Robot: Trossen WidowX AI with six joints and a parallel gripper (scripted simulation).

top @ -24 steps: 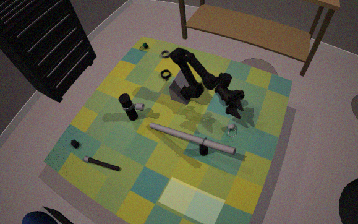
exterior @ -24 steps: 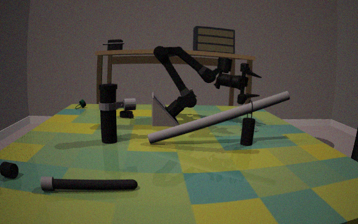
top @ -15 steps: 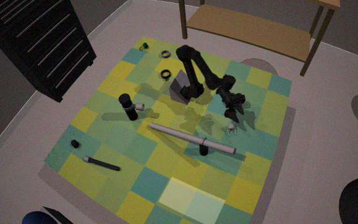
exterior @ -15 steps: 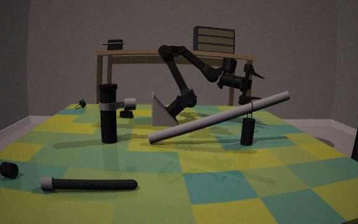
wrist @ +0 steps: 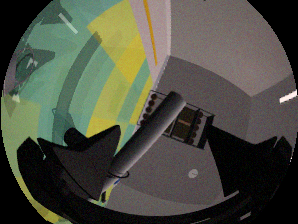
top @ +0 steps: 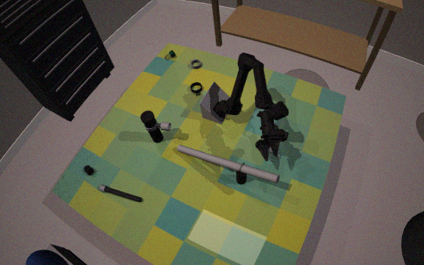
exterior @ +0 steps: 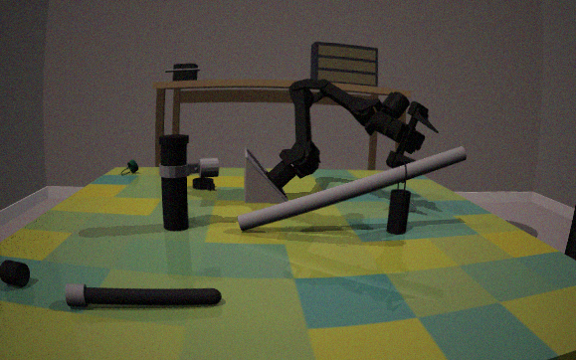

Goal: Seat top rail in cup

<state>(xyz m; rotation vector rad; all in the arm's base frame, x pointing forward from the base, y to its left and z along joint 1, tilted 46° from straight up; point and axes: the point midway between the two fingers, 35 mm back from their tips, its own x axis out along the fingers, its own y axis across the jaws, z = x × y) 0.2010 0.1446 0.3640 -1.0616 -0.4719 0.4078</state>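
The grey rail (top: 211,157) (exterior: 316,199) (wrist: 150,135) slopes through the wire loop (exterior: 405,171) above the short black post (top: 241,177) (exterior: 398,211). Its left end is low near the mat, away from the cup; its right end is raised. The rail-end cup (top: 165,126) (exterior: 209,167) hangs on the brace band (exterior: 173,171), high on the big black post (top: 156,136) (exterior: 174,204), below the post cap (exterior: 174,138). My gripper (top: 272,161) (exterior: 425,146) (wrist: 165,130) is wide open and empty, near the rail's raised part on its far side. The wrist view shows the rail between the fingers' outlines; contact is unclear.
A black ring (top: 196,88) (exterior: 203,184) and a grey ring (top: 195,64) lie behind the big post, with a green item (top: 171,54) (exterior: 132,166) farther back. A black cap (top: 88,170) (exterior: 14,273) and a dark rod (top: 123,194) (exterior: 152,296) lie at the front left.
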